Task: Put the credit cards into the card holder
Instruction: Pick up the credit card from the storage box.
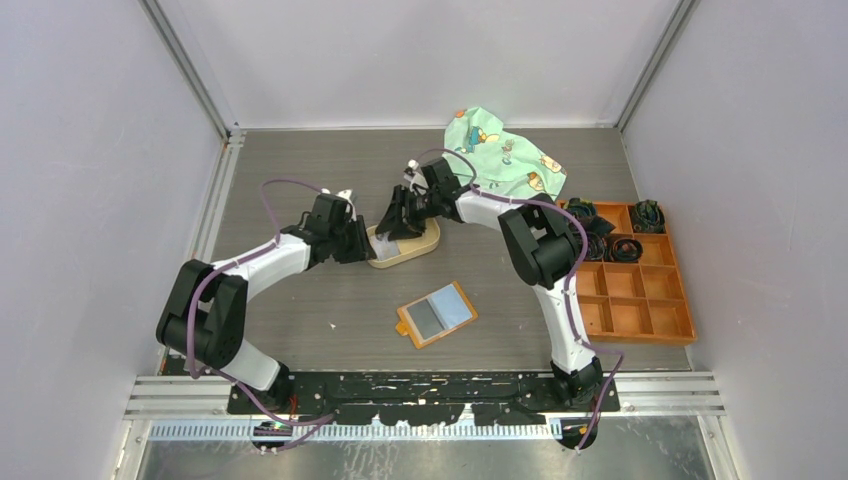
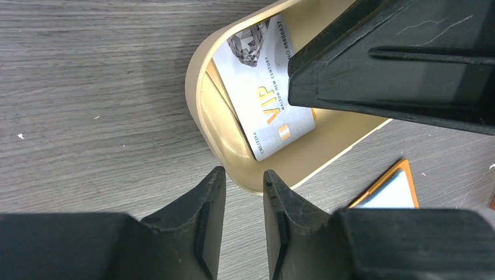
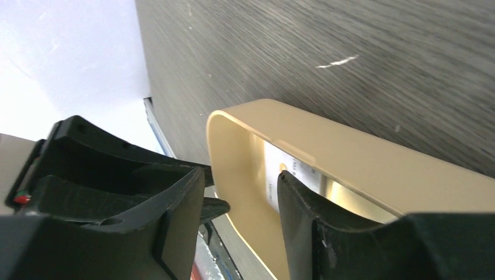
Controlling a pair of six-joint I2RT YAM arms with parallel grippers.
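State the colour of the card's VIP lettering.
Orange-gold on the silver card, best in left wrist view.

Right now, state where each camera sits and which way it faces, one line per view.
Top external: above and behind the bases, looking down at the table; both arms show, left hand and right hand at the tray.
Left wrist: on the left arm, looking down into the tray at a VIP card; its own fingers show below.
Right wrist: low beside the tray, facing along its rim; its fingers straddle the wall.
Shared: all three see the tray.
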